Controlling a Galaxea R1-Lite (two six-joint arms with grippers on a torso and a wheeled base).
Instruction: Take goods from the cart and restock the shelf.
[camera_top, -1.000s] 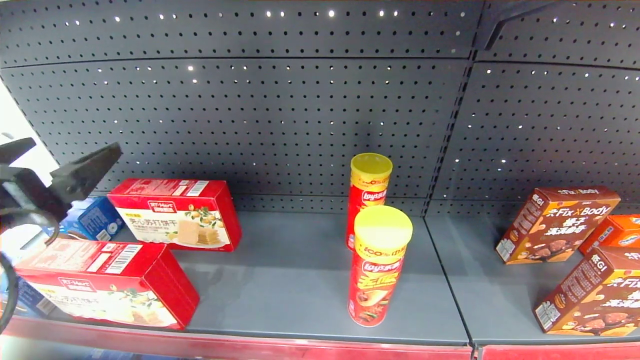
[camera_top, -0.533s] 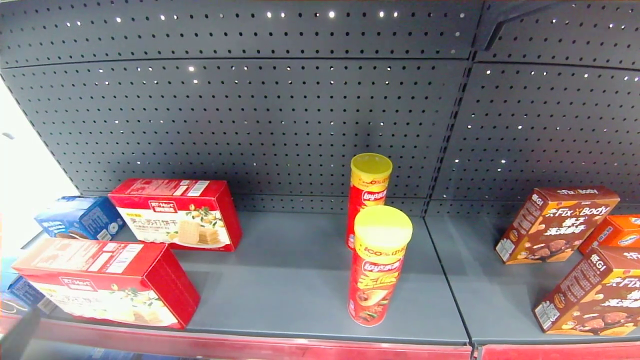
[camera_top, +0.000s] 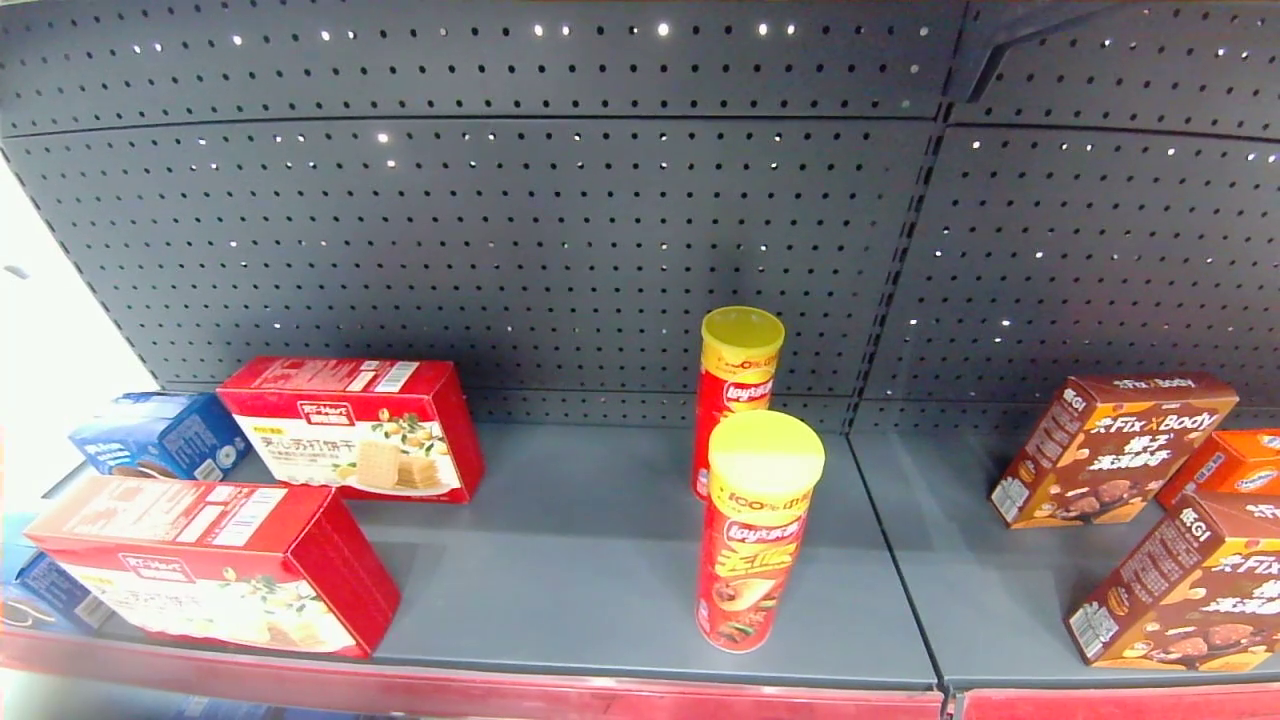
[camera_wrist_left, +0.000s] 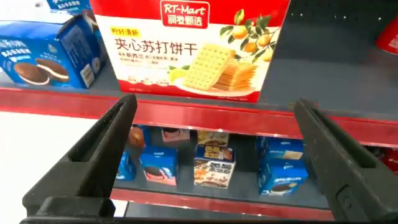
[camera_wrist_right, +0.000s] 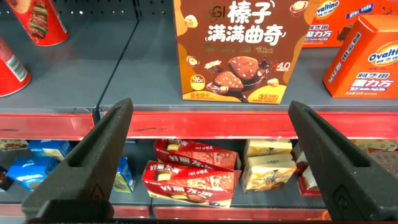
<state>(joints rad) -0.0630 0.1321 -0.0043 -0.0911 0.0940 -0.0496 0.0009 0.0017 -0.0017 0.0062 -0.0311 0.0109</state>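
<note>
Front chip can (camera_top: 760, 530) upright on shelf (camera_top: 580, 560), rear red box (camera_top: 350, 430) lengthwise

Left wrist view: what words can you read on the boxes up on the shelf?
"夹心苏打饼干": front of the red biscuit box.
Its top logo: a brand name, left out.
Its yellow tag: too small to read.
Blue cookie box: print blurred.
Lower-shelf boxes: too small.

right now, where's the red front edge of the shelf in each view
Head view: the red front edge runs along the bottom, below the front red cracker box.
Left wrist view: the edge crosses the picture, just under that cracker box.
Right wrist view: the edge crosses the picture, just under a brown cookie box.
Shared landmark: the grey shelf board right behind the edge.
</note>
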